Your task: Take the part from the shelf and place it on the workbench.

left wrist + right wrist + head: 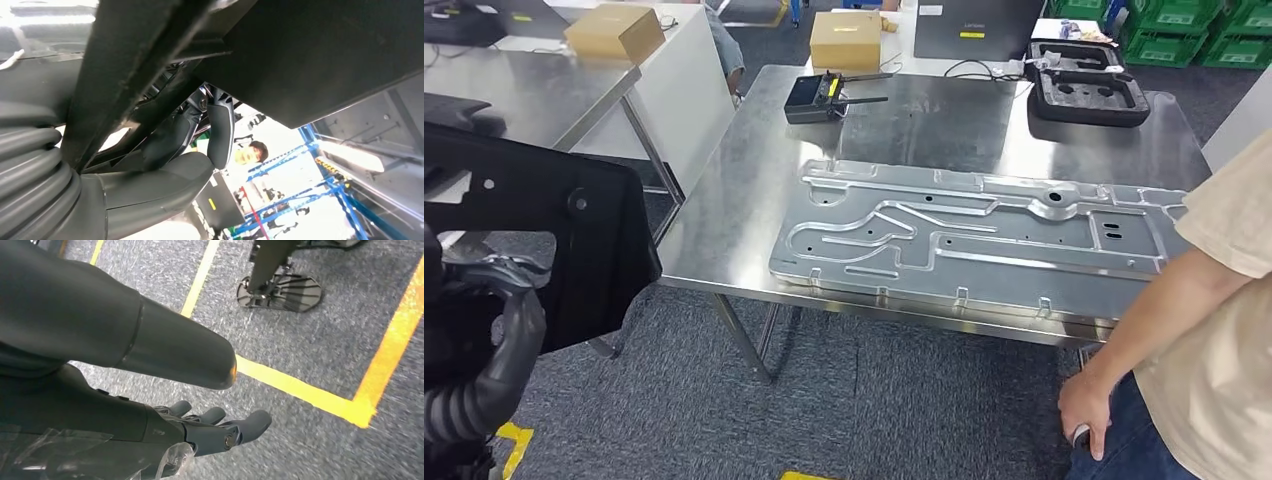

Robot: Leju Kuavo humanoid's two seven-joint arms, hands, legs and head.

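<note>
A large flat black part (pixel 574 240) is held up at the left of the head view, off the left end of the steel workbench (pixel 724 190). My left hand (pixel 504 335) grips its lower edge. In the left wrist view the dark fingers (pixel 220 135) curl around a rib of the black part (pixel 320 55) above them. My right hand (pixel 200 425) hangs over the grey carpet, its fingers spread and nothing in them.
A big stamped metal panel (pixel 964 235) covers much of the workbench. A black radio unit (pixel 819 97) and a black foam tray (pixel 1089 92) lie at the far side. A person (pixel 1194 320) stands at the right corner. Cardboard boxes (pixel 846 40) sit beyond.
</note>
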